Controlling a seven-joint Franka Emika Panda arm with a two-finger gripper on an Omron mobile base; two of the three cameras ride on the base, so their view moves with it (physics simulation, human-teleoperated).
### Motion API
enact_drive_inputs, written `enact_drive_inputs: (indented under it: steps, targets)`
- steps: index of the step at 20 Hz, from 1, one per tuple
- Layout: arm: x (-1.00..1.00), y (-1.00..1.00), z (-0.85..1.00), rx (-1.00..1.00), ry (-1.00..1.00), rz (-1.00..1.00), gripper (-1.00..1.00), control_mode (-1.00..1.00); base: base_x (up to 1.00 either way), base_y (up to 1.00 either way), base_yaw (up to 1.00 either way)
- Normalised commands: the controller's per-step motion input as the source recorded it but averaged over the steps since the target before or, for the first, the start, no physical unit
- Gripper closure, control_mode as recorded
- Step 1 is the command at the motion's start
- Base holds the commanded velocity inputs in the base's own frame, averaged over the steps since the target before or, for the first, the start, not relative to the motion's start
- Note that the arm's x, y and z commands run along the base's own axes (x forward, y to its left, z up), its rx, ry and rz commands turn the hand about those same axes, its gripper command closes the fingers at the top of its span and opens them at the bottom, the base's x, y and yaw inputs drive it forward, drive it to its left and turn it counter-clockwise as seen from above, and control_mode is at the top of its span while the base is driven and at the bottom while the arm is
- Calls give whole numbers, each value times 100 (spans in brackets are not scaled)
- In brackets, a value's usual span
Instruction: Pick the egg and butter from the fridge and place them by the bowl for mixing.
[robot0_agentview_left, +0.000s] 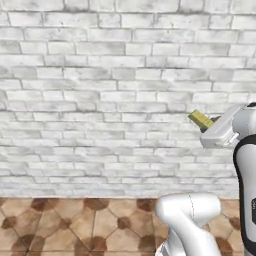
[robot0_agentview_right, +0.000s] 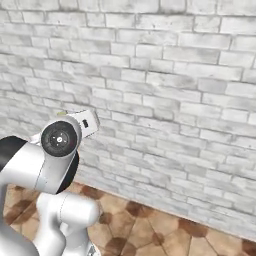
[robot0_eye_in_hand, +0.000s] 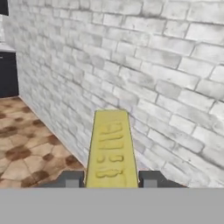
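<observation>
The end effector (robot0_eye_in_hand: 111, 181), grasping the butter (robot0_eye_in_hand: 110, 151) pointing to 12 o'clock, carries it; next, find the bowl's tabletop.

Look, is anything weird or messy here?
Nothing looks spilled or broken. The butter sits straight between the fingertips of the shut gripper, sticking out ahead of it. The only unusual bit: the arm faces a plain white brick wall above a tiled floor.

Pale brick wall (robot0_agentview_left: 100, 100); patterned (brown) floor tiles (robot0_agentview_left: 75, 225).
</observation>
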Motion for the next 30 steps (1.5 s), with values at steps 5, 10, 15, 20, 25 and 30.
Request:
enact_drive_inputs:
  steps: [5, 10, 15, 20, 25, 30]
  targets:
    - [0, 0, 0, 0, 0, 0, 100, 100, 100, 0, 59]
    - [0, 0, 0, 0, 0, 0, 100, 100, 98, 0, 66]
    - [0, 0, 0, 0, 0, 0, 100, 100, 37, 15, 75]
    - [0, 0, 0, 0, 0, 0, 100, 100, 14, 37, 76]
    - [0, 0, 0, 0, 0, 0, 100, 100, 88, 38, 49]
    - [0, 0, 0, 0, 0, 0, 100, 100, 100, 0, 26]
